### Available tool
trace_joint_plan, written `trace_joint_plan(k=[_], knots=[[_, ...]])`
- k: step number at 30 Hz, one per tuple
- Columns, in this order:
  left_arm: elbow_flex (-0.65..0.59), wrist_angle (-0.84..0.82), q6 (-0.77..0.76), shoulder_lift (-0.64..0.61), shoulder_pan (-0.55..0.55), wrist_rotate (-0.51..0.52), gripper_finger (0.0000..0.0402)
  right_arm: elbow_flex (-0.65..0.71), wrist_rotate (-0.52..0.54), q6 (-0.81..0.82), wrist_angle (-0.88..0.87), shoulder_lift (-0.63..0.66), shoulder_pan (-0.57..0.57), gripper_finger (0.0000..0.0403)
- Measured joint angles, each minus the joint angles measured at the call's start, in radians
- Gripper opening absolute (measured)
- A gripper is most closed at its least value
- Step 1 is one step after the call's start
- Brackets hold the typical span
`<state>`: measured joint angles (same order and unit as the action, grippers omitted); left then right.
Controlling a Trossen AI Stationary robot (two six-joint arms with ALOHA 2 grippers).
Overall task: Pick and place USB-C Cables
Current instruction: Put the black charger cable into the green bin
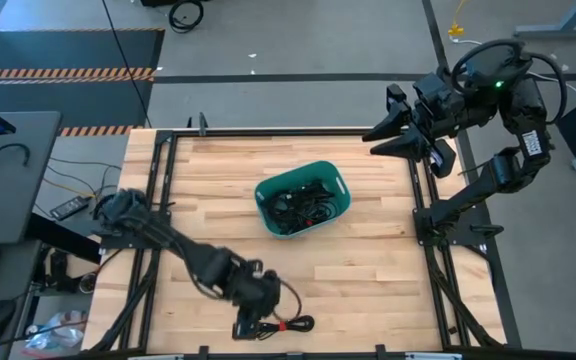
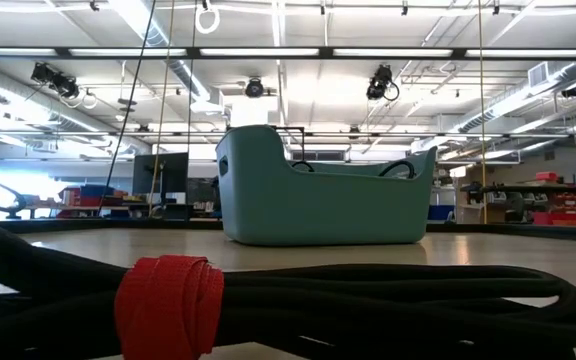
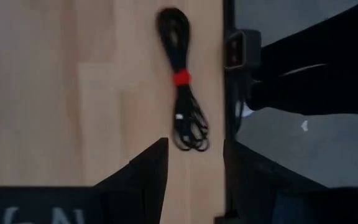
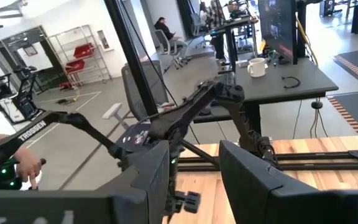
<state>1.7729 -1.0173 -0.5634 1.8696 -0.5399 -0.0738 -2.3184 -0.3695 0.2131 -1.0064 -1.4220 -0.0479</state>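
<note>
A teal basket (image 1: 303, 200) (image 2: 323, 195) stands mid-table on its base, with several black USB-C cables (image 1: 303, 203) lying inside it. One more coiled cable (image 1: 293, 324) (image 3: 182, 78), bound with a red tie (image 3: 180, 78) (image 2: 168, 305), lies flat on the wood by the near edge. My left gripper (image 1: 251, 328) (image 3: 194, 168) hovers open beside this cable, on its left, touching nothing. My right gripper (image 1: 388, 135) (image 4: 194, 180) is raised at the far right corner, open and empty.
The table's black frame rail (image 3: 229, 93) runs along the near edge right beside the tied cable. Bare wood (image 1: 368, 280) lies between the basket and the near edge. A person's hand (image 4: 27, 168) shows off the table beyond its near edge.
</note>
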Motion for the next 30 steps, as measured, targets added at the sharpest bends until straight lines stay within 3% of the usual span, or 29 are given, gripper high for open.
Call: trace_joint_plan(k=[7,15,24,30], knots=[[0.000,0.069,-0.133,0.099,-0.063,-0.018,0.0160,0.000,0.000,-0.007,-0.002,0.000,0.000,0.0146],[0.000,0.173,-0.004,0.154,-0.068,0.028,0.0160,0.000,0.000,-0.007,0.001,0.000,0.000,0.0146],[0.001,0.158,-0.002,0.251,0.001,0.059,0.0160,0.000,0.000,0.016,0.002,0.000,0.000,0.0146],[0.000,0.226,-0.035,0.326,-0.019,0.024,0.0160,0.000,0.006,0.066,0.006,0.000,0.000,0.0146]])
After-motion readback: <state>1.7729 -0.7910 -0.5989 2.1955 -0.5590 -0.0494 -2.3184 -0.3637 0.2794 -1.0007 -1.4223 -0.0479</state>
